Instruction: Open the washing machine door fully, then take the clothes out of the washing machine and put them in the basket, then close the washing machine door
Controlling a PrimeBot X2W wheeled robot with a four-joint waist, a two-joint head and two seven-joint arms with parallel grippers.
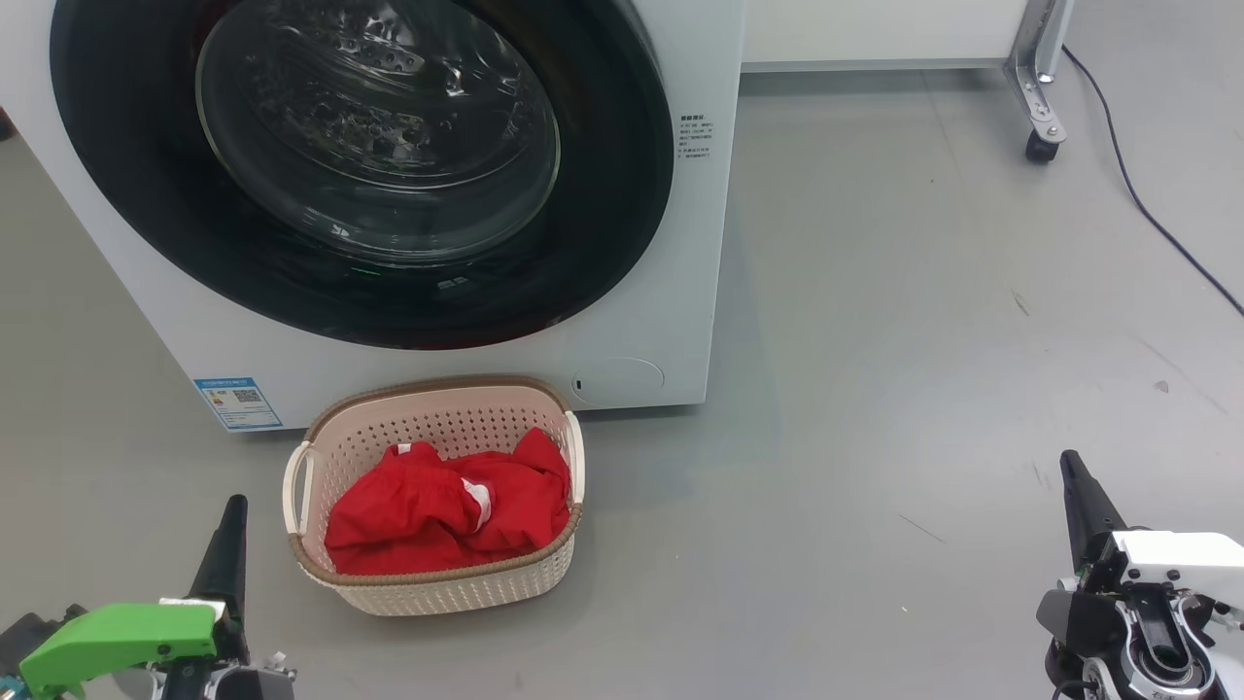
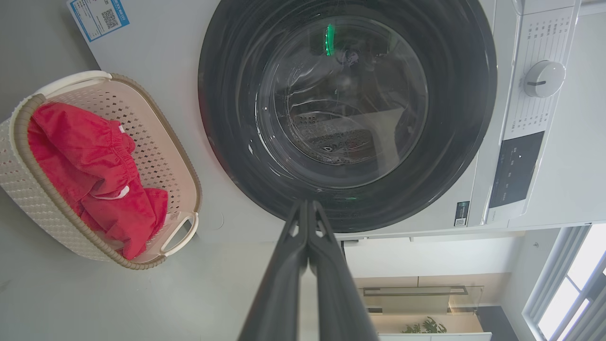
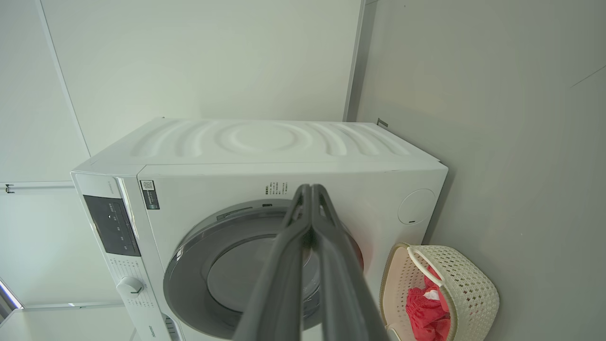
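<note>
The basket lies lengthwise along the washing machine front.

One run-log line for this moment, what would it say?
door: closed | clothes: in basket | left gripper: shut, empty | right gripper: shut, empty

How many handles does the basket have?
2. In the head view, the left handle is on the basket's left end and the right handle is on its right end. Neither is hidden.
</note>
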